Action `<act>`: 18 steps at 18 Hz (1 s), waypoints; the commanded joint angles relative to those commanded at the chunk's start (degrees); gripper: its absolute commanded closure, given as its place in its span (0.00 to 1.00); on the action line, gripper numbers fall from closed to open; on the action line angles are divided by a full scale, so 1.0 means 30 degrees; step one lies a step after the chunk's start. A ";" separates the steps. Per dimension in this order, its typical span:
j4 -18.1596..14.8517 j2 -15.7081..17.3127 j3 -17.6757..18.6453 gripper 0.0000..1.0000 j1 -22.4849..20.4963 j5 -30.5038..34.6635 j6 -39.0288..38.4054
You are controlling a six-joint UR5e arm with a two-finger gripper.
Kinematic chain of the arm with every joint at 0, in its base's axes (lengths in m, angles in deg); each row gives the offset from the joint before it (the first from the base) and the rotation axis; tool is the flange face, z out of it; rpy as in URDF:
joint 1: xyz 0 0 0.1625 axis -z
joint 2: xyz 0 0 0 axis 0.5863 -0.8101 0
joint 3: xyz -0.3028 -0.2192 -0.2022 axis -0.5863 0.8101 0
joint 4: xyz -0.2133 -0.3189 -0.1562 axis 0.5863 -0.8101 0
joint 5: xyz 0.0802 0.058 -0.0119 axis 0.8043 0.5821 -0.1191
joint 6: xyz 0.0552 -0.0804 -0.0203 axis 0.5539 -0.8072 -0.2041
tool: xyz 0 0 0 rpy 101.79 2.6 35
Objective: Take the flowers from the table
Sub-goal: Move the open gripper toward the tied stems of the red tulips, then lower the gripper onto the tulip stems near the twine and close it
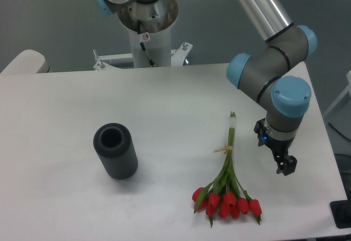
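Note:
The flowers (pixel 227 189) lie flat on the white table (pixel 164 115) at the front right. They are a bunch of red tulip buds on thin green stems tied with a pale band, buds toward the front edge and stem ends pointing away. My gripper (pixel 286 165) points down just above the table, to the right of the stems and apart from them. It holds nothing. I see it side-on, its fingers stand apart, and a gap between them shows.
A dark grey ribbed cylinder (pixel 115 150) stands upright at the table's left centre, open end up. The arm's base column (pixel 147 27) stands behind the far edge. The table's right edge runs close to the gripper.

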 joint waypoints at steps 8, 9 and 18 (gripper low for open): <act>0.0058 0.0000 0.0321 0.00 -0.0029 -0.0087 0.0000; 0.0058 0.0029 0.0438 0.00 -0.0029 -0.0117 0.0000; 0.0293 0.0088 0.1581 0.00 0.0058 -0.1699 -0.5181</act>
